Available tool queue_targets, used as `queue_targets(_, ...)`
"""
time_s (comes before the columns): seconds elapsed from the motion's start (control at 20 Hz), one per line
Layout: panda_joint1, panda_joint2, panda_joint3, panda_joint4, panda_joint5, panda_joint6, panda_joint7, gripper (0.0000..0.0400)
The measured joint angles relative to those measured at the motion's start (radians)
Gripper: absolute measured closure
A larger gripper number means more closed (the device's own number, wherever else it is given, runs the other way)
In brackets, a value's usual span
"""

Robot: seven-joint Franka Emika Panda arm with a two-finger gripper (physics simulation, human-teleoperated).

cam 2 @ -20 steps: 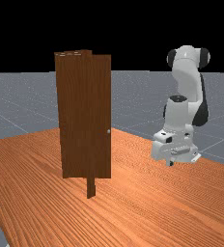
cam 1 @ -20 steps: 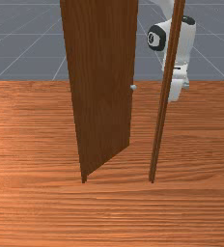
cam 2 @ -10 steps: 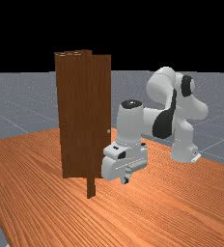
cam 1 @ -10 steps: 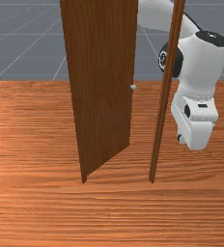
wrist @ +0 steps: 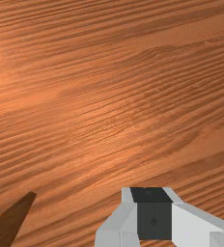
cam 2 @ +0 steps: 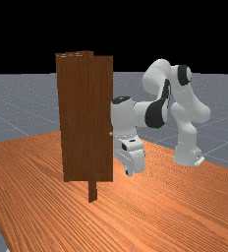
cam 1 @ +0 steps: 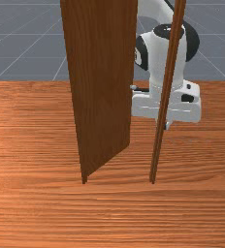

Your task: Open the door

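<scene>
One dark-brown, rectangular wooden door (cam 1: 102, 82) is standing ajar — the white two-finger gripper (cam 2: 129, 173) is hanging behind a slim brown post (cam 1: 158, 147) (front view), fingers pressing together.

In the front view, looks from across the table (cam 1: 109, 208) toward the arm (cam 1: 158, 60), angled down, near enough to crop the door (cam 1: 102, 87) above. In the far view, looks from farther back, across the arm's reach, slightly downward; shares arm, door and table with the front view. In the wrist view, looks down from the arm's end, close over the table.
</scene>
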Motion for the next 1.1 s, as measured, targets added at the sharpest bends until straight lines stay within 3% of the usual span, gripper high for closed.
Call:
queue_targets(0.15,-0.035,-0.042,-0.007,-0.059,0.058,0.004,0.036,0.0400)
queue_targets(0.35,-0.056,-0.068,-0.002,-0.096,0.083,0.002,-0.007,0.0400)
queue_targets(0.6,-0.092,-0.113,0.029,-0.153,0.117,-0.044,-0.211,0.0400)
queue_targets(0.7,-0.103,-0.126,0.020,-0.171,0.134,-0.033,-0.184,0.0400)
queue_targets(0.8,-0.124,-0.111,0.056,-0.171,0.222,0.002,-0.188,0.0400)
queue_targets(0.85,-0.029,-0.105,0.002,-0.154,0.156,0.044,0.095,0.0400)
queue_targets(0.9,0.063,-0.066,-0.022,-0.100,0.140,0.079,0.320,0.0400)
queue_targets(0.95,0.193,0.012,-0.064,0.027,0.107,0.076,0.588,0.0400)
queue_targets(1.0,0.339,0.163,-0.110,0.293,0.076,-0.006,0.844,0.0399)
queue_targets(1.1,0.344,0.137,-0.112,0.246,0.079,0.022,0.849,0.0399)
